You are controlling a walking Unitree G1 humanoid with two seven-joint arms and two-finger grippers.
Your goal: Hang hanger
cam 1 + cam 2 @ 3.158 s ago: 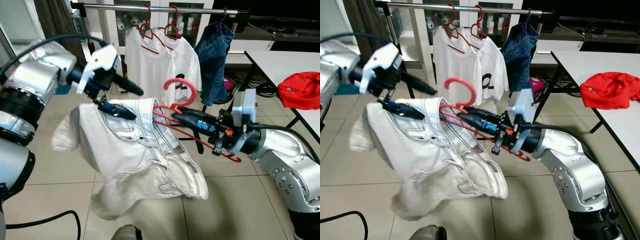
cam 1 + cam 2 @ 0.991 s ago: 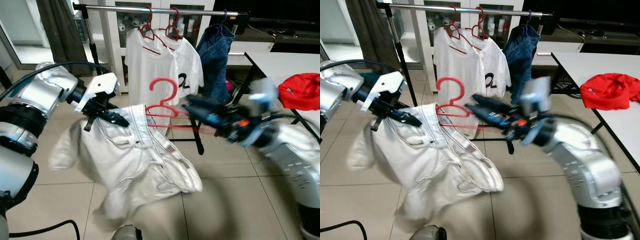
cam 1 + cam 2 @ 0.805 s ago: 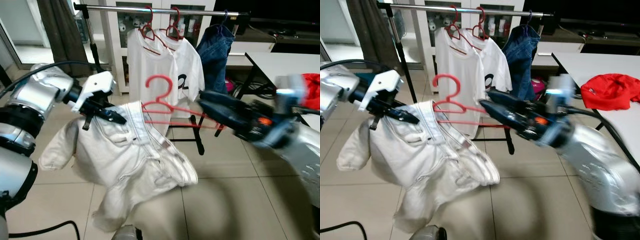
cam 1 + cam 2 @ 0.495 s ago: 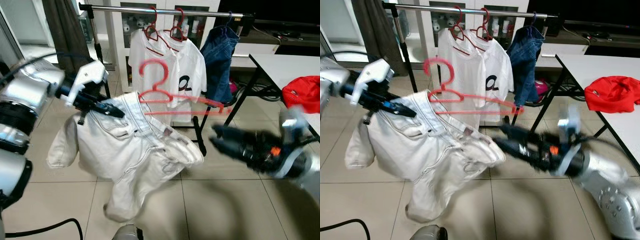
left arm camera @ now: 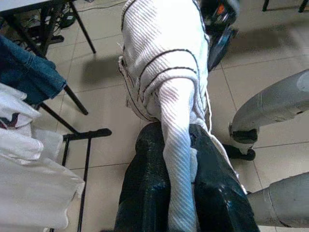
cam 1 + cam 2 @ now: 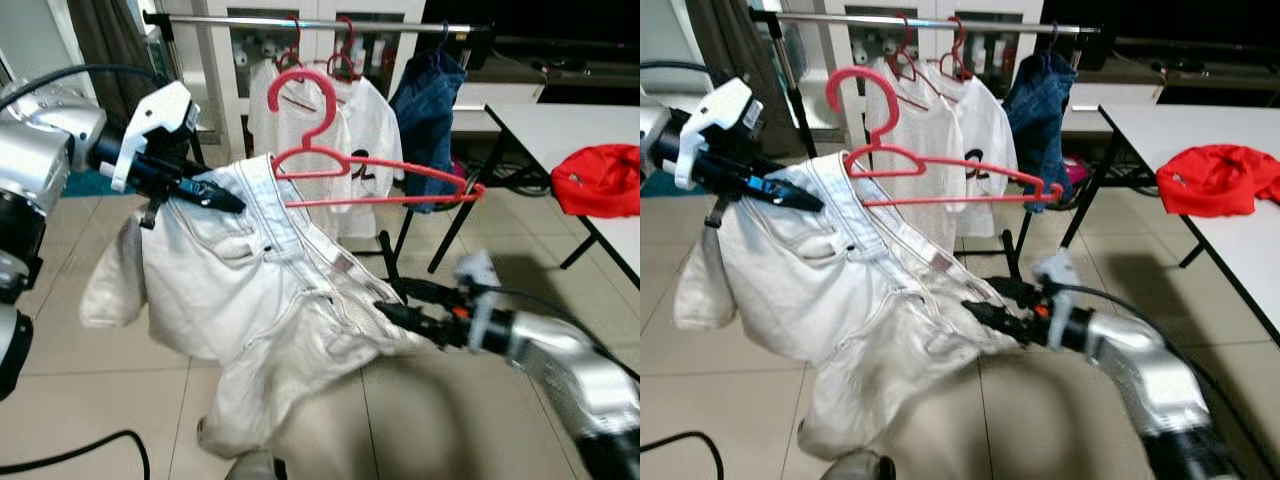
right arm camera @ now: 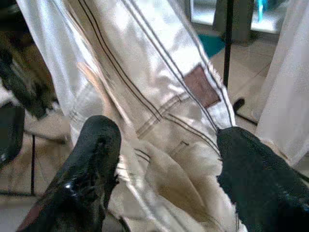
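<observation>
Pink hanger (image 6: 375,175), previously gripped by the right pincer (image 6: 392,300), is now hanging free, threaded through the white trousers (image 6: 270,300); that pincer is lying lower, fingers spread around the trouser fabric. Left pincer (image 6: 215,195) is pinching the waistband, pressed together on it. Behind it, the clothes rail (image 6: 320,22) is carrying white shirts (image 6: 350,130) and jeans (image 6: 428,110); red cloth (image 6: 597,177) is resting on the desk (image 6: 560,120).

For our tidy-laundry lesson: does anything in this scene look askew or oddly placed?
Yes. The white jeans sag lopsidedly off one end of the red hanger, pinched by the left tool; the hanger's other end juts out bare.
</observation>
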